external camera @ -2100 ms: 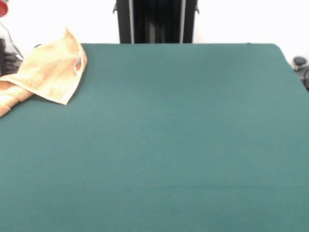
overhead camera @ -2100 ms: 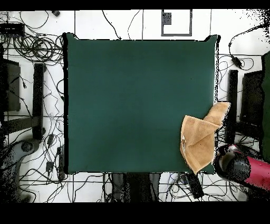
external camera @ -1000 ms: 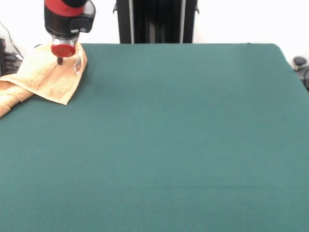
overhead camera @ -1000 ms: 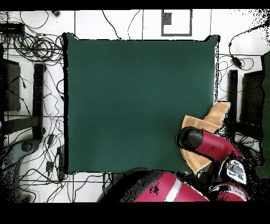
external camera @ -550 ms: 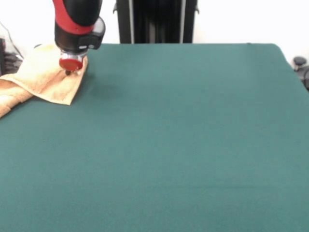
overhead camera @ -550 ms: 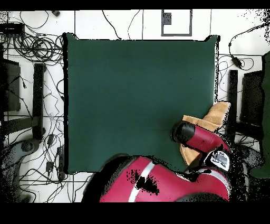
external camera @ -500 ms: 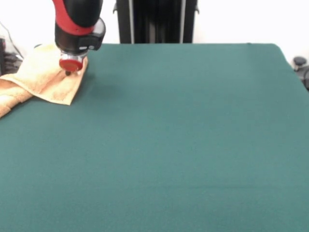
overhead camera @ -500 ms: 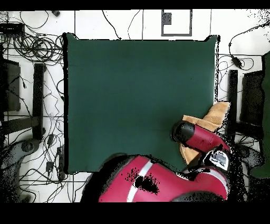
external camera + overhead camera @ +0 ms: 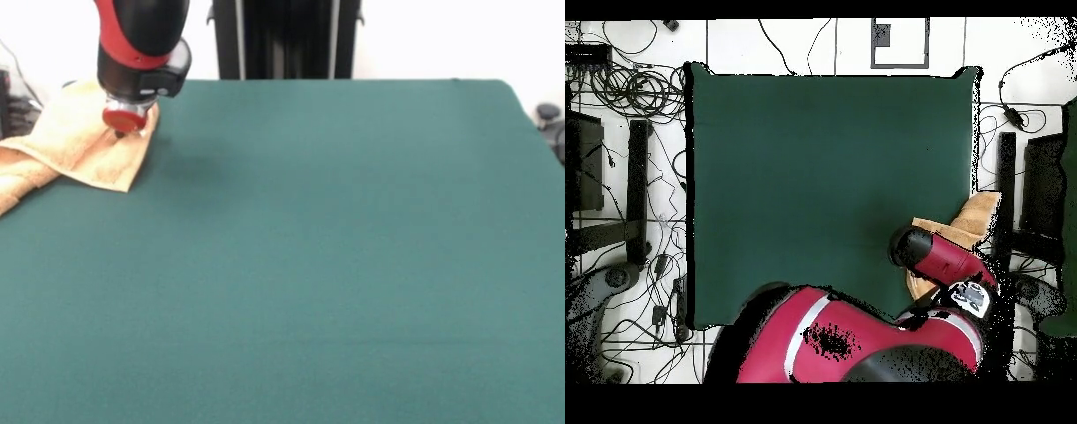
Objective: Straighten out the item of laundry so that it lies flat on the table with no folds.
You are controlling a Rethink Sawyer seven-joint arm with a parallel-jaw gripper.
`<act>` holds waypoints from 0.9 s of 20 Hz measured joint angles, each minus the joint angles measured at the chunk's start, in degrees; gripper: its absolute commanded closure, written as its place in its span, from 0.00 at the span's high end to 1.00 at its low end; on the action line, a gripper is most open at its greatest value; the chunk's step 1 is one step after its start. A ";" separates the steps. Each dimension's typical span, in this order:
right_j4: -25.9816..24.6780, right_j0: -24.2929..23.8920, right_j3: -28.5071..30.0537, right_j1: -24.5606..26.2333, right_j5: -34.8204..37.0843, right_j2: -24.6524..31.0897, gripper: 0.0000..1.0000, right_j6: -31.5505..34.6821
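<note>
One towel lies folded at table corner; one gripper above it, grip unclear.

A robotics lab, green felt-covered table on a white tiled floor, tangled black cables and dark equipment stands on either side, red and black robot arm, plain white wall.

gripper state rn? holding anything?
Gripper: cannot be told, open or closed; its tip sits low over the folded tan terry towel at the green felt table corner.
</note>
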 measured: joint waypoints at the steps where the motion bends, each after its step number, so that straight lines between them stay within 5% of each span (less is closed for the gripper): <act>1: 0.25 0.18 -0.16 0.23 0.19 -0.22 0.00 0.00; 12: 2.31 1.90 -4.68 3.71 7.03 -3.15 0.00 0.00; 13: 2.61 1.90 -4.82 3.76 7.44 -3.16 1.00 0.00; 18: 3.04 1.82 -4.73 3.68 7.58 -3.28 1.00 0.00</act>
